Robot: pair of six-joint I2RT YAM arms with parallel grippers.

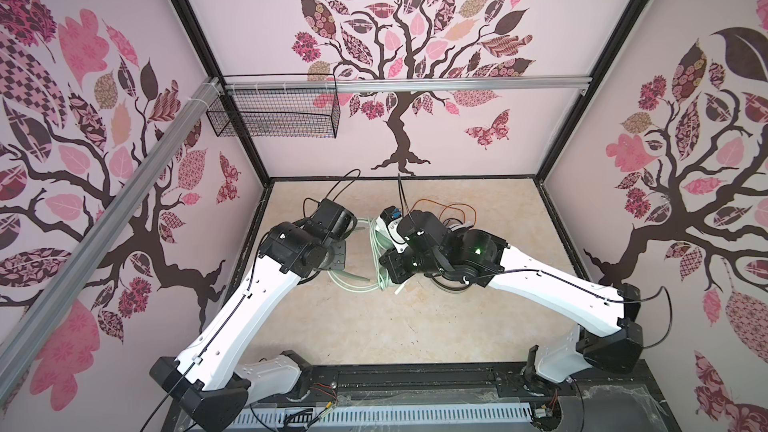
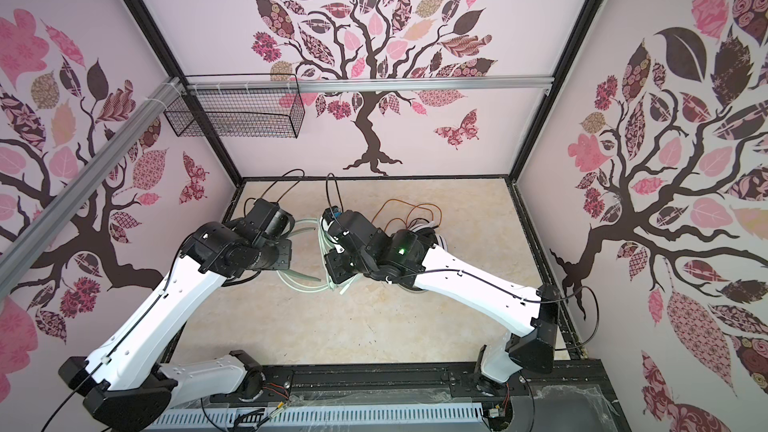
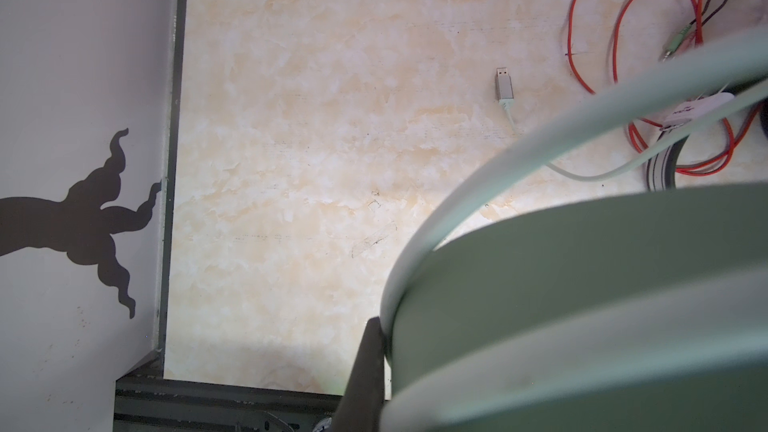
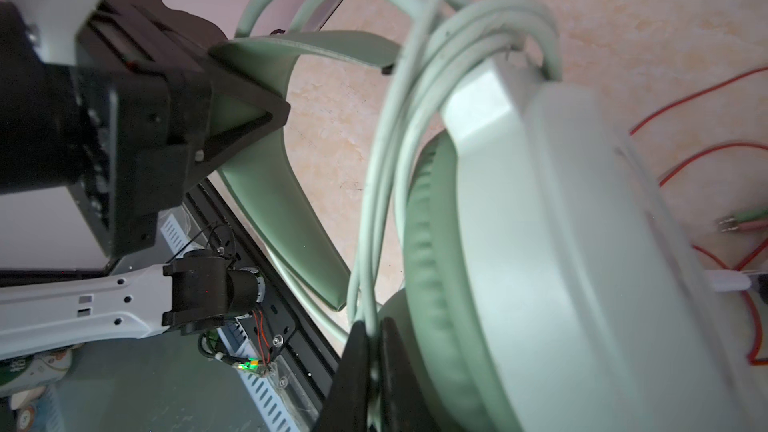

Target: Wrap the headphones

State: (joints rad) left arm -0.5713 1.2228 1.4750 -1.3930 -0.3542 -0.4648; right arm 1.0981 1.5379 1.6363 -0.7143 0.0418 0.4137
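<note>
- Mint-green headphones (image 4: 561,243) are being held up above the middle of the table (image 1: 374,326), between the two arms.
- Their headband (image 4: 286,209) is being pinched on the left by the left gripper (image 4: 249,105), whose fingers are closing tightly on it.
- Their pale cord (image 4: 386,184) is looping over the earcup and running between the fingers of the right gripper (image 4: 374,330), which are clamping the strands.
- The cord's USB plug (image 3: 504,85) is lying loose on the table.
- The other pair's orange-red cord (image 1: 453,207) is lying tangled at the far right.

Tree-patterned walls (image 1: 457,139), marbled beige floor (image 1: 374,326)
</note>
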